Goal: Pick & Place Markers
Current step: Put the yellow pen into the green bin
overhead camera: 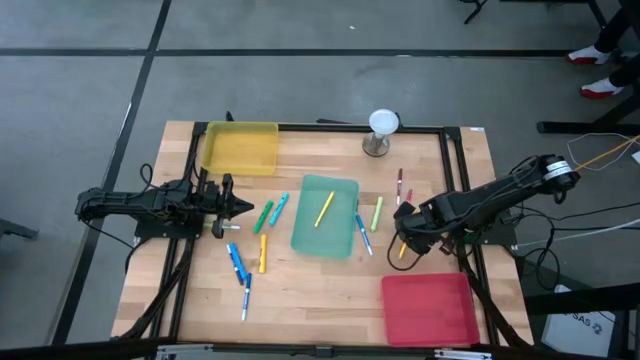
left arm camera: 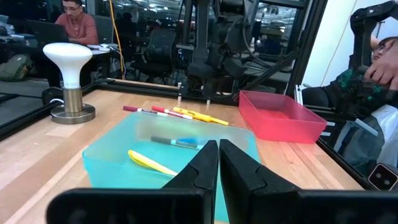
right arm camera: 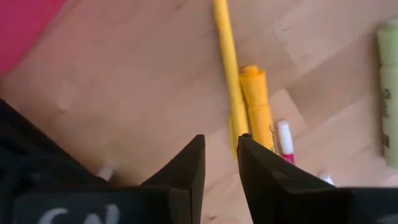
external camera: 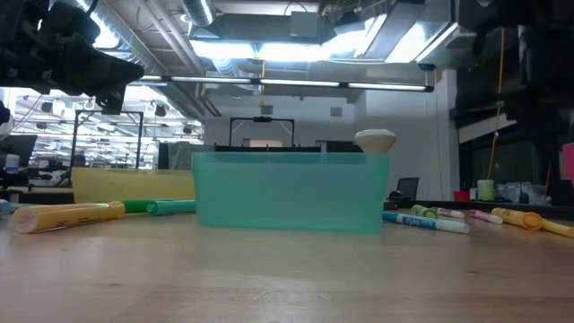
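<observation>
Markers lie scattered on the wooden table around a teal tray. One yellow marker lies inside it. To its left lie a green marker, a teal one, an orange one and blue ones. To its right lie a blue marker, a green one and red ones. My right gripper points down, open by a narrow gap with only wood showing in it. It hangs beside a yellow marker and an orange marker. My left gripper is shut, level, left of the teal tray.
A yellow tray sits at the far left and a red tray at the near right, close to my right gripper. A white mushroom-shaped lamp stands at the far edge. Black frame rails run along the table's sides. People sit beyond the table.
</observation>
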